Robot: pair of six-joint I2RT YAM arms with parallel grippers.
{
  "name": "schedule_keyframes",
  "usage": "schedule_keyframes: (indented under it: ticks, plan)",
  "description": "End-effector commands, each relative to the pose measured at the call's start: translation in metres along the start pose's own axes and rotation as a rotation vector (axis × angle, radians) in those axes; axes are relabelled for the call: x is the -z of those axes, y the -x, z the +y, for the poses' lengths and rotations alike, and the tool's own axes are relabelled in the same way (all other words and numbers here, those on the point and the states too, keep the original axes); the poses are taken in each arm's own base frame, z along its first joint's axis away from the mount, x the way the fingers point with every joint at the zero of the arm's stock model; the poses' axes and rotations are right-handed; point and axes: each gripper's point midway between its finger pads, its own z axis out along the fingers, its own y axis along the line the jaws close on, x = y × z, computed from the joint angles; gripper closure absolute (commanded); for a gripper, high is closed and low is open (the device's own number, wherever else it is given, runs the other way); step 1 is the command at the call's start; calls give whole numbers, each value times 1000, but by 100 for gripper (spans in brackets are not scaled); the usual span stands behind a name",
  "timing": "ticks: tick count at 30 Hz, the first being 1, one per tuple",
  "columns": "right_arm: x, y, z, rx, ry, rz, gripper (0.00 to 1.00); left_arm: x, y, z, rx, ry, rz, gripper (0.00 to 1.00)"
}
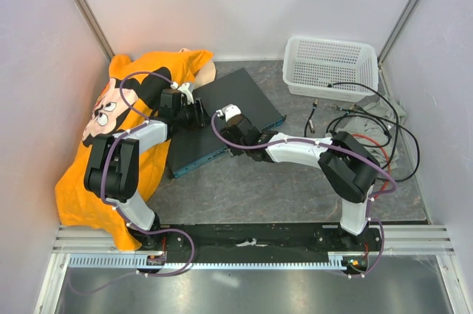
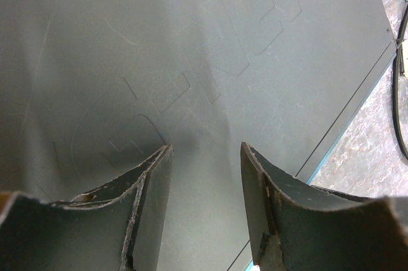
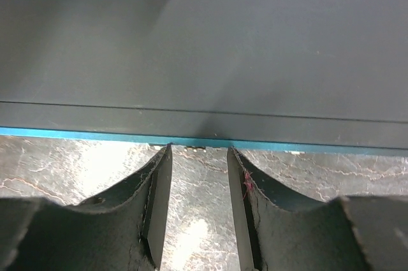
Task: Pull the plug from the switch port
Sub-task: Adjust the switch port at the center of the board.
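Only the overhead cam gets the whole flat, dark blue-grey switch box [image 1: 240,96], sitting angled on the grey desk [image 1: 259,188]. Right wrist cam shows the right hand [image 3: 199,150], fingers apart, at its teal front edge. The left hand [image 2: 206,150], also apart, is over its top.

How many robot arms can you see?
2. The left arm reaches over the left end of the switch, beside the orange shirt. The right arm reaches to the switch's front edge. None seem hidden.
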Motion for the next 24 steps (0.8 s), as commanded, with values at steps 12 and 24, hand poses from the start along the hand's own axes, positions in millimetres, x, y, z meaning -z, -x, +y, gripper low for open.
schedule_keyframes:
  ticks: [12, 24]
  plan:
    - [-6, -2, -3, -27, -5, 6, 52, -3, -58, 30, 52, 105, 179, 45]
    - [-15, 6, 0, -32, -2, -10, 50, -4, -57, 30, 45, 105, 176, 45]
